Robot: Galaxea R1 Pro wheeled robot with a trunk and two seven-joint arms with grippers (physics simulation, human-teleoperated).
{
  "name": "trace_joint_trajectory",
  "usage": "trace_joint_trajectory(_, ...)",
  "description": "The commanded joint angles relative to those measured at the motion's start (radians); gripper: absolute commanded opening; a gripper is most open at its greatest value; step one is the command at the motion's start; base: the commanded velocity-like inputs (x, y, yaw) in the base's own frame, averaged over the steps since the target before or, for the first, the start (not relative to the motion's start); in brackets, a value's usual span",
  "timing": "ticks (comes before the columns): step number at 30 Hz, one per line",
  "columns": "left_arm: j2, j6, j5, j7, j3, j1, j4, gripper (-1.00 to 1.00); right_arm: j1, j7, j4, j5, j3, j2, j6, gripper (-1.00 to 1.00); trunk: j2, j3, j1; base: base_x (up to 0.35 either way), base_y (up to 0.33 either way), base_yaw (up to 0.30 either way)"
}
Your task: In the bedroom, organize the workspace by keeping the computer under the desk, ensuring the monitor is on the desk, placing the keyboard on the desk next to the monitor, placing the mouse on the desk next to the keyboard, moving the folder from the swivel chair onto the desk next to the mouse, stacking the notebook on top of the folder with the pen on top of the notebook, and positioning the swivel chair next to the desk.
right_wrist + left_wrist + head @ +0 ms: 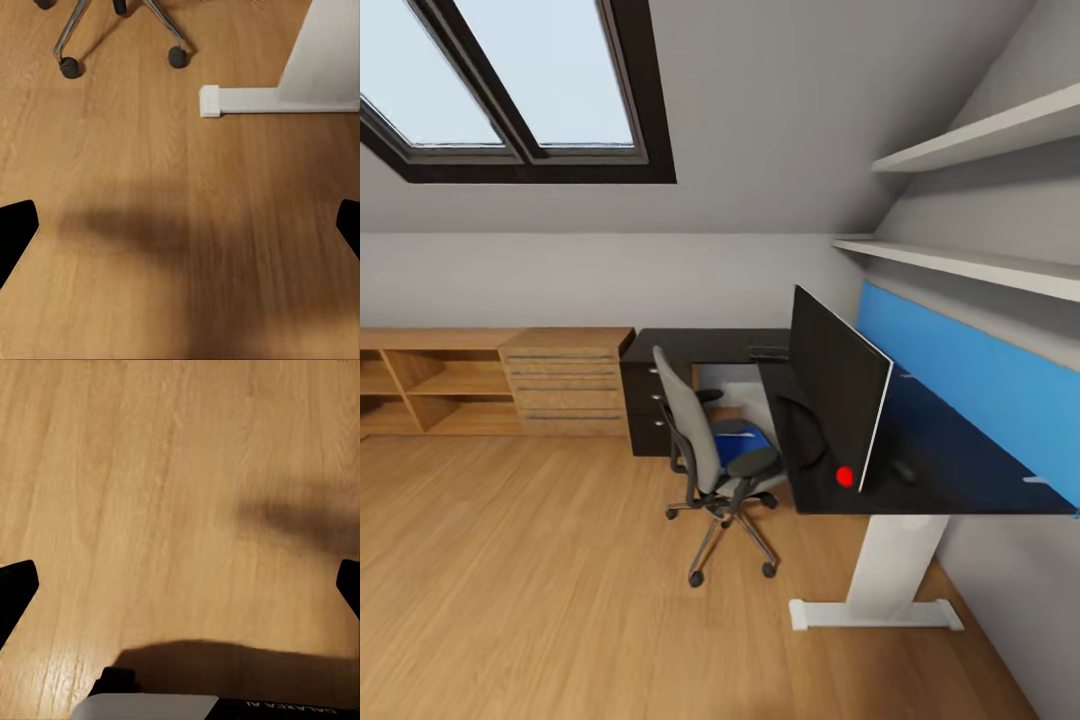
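Folder (pixel 743 447): blue, flat on the chair (pixel 710 450) seat, ahead and a bit right, by the desk (pixel 950 470).
Nearer arm: right, I think.
Left gripper (pixel 180 585): wide apart, holding nothing.
Right gripper (pixel 180 225): wide apart, holding nothing.

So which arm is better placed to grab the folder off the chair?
Right, probably: its wrist view shows the swivel chair wheels and desk foot ahead; the folder lies on that seat.

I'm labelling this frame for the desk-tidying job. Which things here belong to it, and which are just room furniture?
Belong to the job:
monitor
desk
swivel chair
folder, on the chair seat
mouse, small dark shape behind the monitor

Just there:
wooden drawer unit
blue wall panel
wall shelves
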Motion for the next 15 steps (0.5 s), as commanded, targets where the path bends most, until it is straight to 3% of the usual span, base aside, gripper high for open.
trace_joint_trajectory(1, 0.0, -0.001, 0.008, -0.001, 0.001, 0.0, -0.001, 1.0, -0.001, 0.0, 0.001, 0.0, 0.0, 0.0, -0.003, 1.0, -0.001, -0.001, 0.001, 0.247, 0.252, 0.0)
trace_joint_trajectory(15, -0.001, -0.002, 0.007, -0.002, -0.002, 0.0, 0.012, 1.0, -0.001, -0.002, 0.002, 0.0, 0.0, 0.001, -0.005, 1.0, -0.001, -0.001, 0.001, 0.293, 0.173, 0.0)
